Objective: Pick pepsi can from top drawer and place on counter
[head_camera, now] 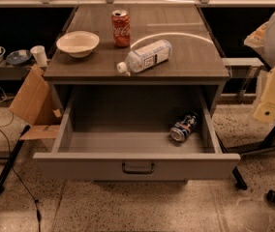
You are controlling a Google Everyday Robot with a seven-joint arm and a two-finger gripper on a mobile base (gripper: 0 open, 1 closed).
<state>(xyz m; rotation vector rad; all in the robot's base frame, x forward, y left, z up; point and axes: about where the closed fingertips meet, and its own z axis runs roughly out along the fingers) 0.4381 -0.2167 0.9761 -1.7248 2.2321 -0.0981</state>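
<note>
The pepsi can [183,126] lies on its side in the right part of the open top drawer [136,167], its silver top facing the front. The drawer is pulled fully out, with a small dark handle on its front panel. The counter [186,57] is the wood-grain top of the grey cabinet above it. My gripper [272,99] shows as a pale body at the right edge of the view, to the right of the drawer and well apart from the can.
On the counter stand a red Coca-Cola can [121,28], a pale bowl [77,43] and a clear water bottle [145,56] lying on its side. A cardboard box [33,103] sits left of the cabinet. Dark stand legs [273,134] and cables cross the floor.
</note>
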